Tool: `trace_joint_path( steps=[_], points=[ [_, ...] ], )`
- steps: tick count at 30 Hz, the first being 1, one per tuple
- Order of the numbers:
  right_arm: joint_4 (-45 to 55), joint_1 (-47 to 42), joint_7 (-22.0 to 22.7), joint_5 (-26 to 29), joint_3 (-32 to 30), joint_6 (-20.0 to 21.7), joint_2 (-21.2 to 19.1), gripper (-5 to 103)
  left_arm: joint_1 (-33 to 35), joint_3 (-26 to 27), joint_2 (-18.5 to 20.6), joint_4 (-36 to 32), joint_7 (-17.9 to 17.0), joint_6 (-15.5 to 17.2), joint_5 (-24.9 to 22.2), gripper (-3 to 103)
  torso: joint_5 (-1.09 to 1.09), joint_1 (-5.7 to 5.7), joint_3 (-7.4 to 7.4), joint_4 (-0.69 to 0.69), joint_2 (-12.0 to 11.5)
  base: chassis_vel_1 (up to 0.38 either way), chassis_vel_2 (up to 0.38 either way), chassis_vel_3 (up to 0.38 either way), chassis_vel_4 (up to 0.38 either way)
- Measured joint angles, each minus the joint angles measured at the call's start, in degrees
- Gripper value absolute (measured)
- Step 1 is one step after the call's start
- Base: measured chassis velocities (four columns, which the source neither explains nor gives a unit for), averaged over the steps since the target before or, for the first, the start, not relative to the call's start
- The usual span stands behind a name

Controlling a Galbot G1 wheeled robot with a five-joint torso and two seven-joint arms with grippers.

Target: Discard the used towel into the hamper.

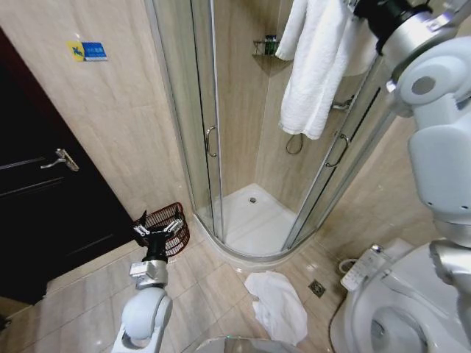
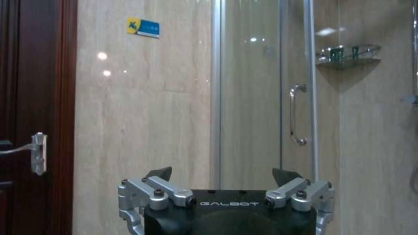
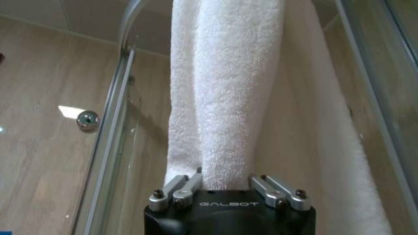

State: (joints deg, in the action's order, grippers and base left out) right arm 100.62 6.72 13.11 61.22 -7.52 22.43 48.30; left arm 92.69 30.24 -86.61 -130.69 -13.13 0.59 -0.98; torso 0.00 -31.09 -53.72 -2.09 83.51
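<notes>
A white towel [image 1: 313, 66] hangs high over the shower's glass door. My right gripper [image 1: 356, 9] is raised at the towel, below its top edge. In the right wrist view the towel [image 3: 225, 98] runs down between the fingers, and the right gripper [image 3: 225, 180] is closing on its fold. The hamper [image 1: 174, 218], a small dark red wire basket, stands on the floor beside the shower. My left gripper [image 1: 157, 231] hovers well above the hamper, open and empty. The left wrist view has the left gripper [image 2: 222, 176] facing the wall. A second white towel [image 1: 278, 305] lies crumpled on the floor.
A curved glass shower enclosure [image 1: 213, 140] with a white tray [image 1: 254, 217] fills the corner. A dark door [image 1: 44, 206] is at the left and a toilet [image 1: 397, 316] at the lower right. A floor drain [image 1: 317, 287] sits beside the crumpled towel.
</notes>
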Motion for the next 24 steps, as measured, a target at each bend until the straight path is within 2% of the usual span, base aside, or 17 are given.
trace_joint_path(
  steps=[4,6,15,24],
  points=[
    [0.23,-1.27,-0.07,-0.05,-1.01,-0.02,-0.41,10,0.32,-0.82,-0.35,0.02,0.05,0.0,0.92,100,0.01,0.0,0.0,0.01,-0.01,0.0,0.0,0.0,0.0],
    [0.48,-1.99,-0.24,-0.13,-1.38,-0.03,-0.66,7,0.76,-1.08,-0.61,0.03,0.08,-0.13,1.54,100,0.0,0.0,0.01,0.01,-0.01,0.0,0.0,0.0,0.0],
    [3.55,-7.48,-0.66,-0.73,-3.04,-0.16,-0.77,7,1.76,-1.27,-0.94,0.31,0.09,-0.67,2.56,100,-0.01,0.01,0.01,0.0,-0.01,0.0,0.0,0.0,0.0],
    [10.87,-22.03,-2.79,-2.57,-10.5,-0.63,-1.86,7,2.32,-1.68,-0.86,-0.5,-0.07,-1.11,3.18,100,-0.01,0.02,0.02,0.0,-0.02,0.0,0.0,0.0,0.0]
  ],
)
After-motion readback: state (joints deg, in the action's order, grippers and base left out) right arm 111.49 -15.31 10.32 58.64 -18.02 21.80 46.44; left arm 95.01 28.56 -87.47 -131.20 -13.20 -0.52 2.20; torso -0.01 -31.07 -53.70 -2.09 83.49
